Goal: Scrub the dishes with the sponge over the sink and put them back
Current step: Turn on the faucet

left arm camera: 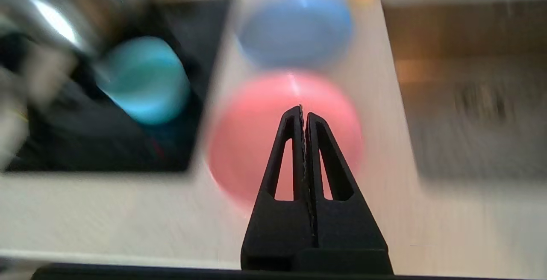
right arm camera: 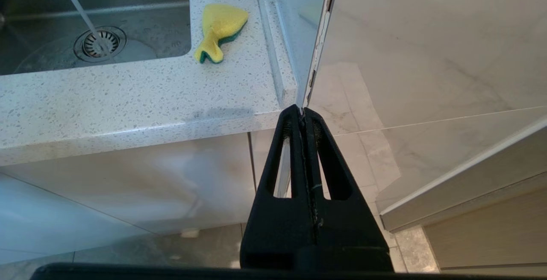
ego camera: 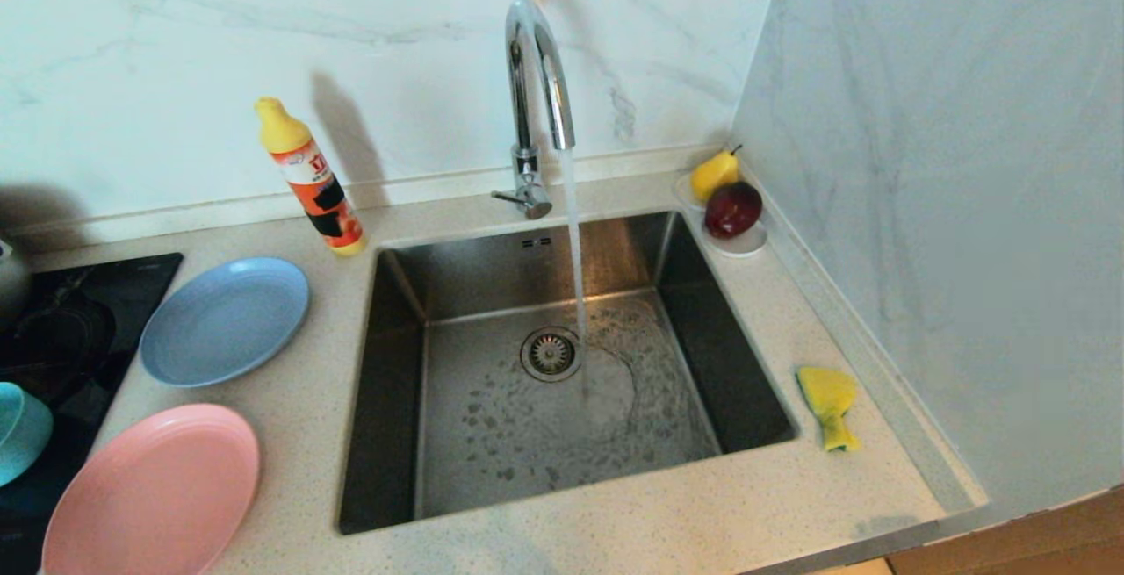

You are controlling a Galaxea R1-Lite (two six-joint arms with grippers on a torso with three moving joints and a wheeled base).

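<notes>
Three dishes are counted to the left of the sink (ego camera: 562, 364): one round light-blue plate (ego camera: 225, 319) nearest the basin's far-left corner, one round pink plate (ego camera: 154, 494) in front of it, and one teal bowl (ego camera: 19, 430) further left, set on a black hob (ego camera: 61, 338). One sponge (ego camera: 828, 404) is seen on the speckled stone counter (ego camera: 632, 522) just right of the sink, yellow on top with a dark green underside and an irregular, pinched shape. The sink is a square brushed-steel basin with one round drain strainer (ego camera: 551, 353); it holds only water, which runs in a thin stream from the one tall curved chrome tap (ego camera: 536, 101) behind it and spreads around the strainer. Behind the sink's far-right corner, one small white saucer (ego camera: 738, 241) carries two fruits, a yellow pear (ego camera: 714, 174) and a dark red apple (ego camera: 732, 208). One yellow-capped orange bottle (ego camera: 312, 180) is leaned behind the sink's far-left corner.

The left gripper (left arm camera: 303, 111) is held in front of the pink plate, clenched with nothing between its fingers. The right gripper (right arm camera: 302, 111) is parked in front of the counter's edge, right of the sink, likewise clenched and empty.
</notes>
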